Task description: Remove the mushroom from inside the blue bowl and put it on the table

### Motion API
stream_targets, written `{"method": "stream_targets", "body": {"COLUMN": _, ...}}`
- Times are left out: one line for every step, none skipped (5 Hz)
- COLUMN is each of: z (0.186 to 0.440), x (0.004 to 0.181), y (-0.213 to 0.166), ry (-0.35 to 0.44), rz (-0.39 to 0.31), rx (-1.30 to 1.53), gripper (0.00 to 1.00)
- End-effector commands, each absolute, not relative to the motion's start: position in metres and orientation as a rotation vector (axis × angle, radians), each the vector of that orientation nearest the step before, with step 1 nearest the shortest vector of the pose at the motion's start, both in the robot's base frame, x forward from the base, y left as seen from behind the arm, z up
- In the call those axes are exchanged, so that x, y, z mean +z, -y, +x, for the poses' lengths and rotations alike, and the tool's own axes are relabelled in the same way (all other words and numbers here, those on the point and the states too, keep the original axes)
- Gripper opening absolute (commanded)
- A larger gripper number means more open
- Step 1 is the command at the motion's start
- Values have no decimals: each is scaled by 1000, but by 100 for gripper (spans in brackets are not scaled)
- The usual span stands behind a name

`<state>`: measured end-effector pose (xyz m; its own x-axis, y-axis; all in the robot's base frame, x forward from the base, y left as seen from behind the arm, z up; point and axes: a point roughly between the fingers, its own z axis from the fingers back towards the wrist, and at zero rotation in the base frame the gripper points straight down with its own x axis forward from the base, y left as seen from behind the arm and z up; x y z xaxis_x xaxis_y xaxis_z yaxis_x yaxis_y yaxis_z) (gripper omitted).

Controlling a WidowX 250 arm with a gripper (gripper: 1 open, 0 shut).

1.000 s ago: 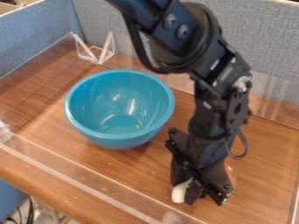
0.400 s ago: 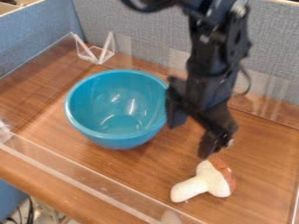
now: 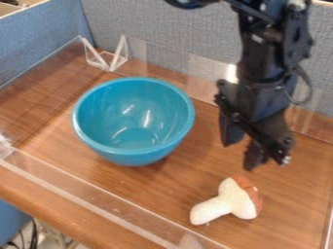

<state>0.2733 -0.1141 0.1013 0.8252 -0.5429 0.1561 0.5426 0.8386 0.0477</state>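
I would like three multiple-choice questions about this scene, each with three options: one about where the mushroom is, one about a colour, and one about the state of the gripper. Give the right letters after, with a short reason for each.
1. Where is the mushroom?
A. inside the blue bowl
B. lying on the table, to the right of the bowl
C. held in the gripper

2. What colour is the bowl?
A. turquoise blue
B. red
C. white

3. What is the state of the gripper?
A. shut on the mushroom
B. resting inside the bowl
C. open, empty, above the table

Answers:
1. B, the mushroom lies on its side on the wood, outside the bowl.
2. A, the bowl's wall and inside are glossy turquoise blue.
3. C, its fingers stand apart with nothing between them, clear of the mushroom below.
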Motion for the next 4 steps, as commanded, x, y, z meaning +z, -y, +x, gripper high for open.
{"method": "stream_targets", "body": {"z": 268, "x": 113, "y": 117, "ry": 206, "rz": -8, "rx": -590, "gripper": 100}}
{"method": "stream_targets", "body": {"z": 259, "x": 105, "y": 125, "ry": 214, "rz": -13, "rx": -584, "gripper": 100}}
{"method": "stream_targets", "body": {"z": 249, "x": 99, "y": 132, "ry": 225, "rz": -21, "rx": -592, "gripper": 100}}
{"method": "stream_targets", "body": {"z": 241, "x": 93, "y": 140, "ry": 246, "rz": -30, "rx": -591, "gripper": 100}}
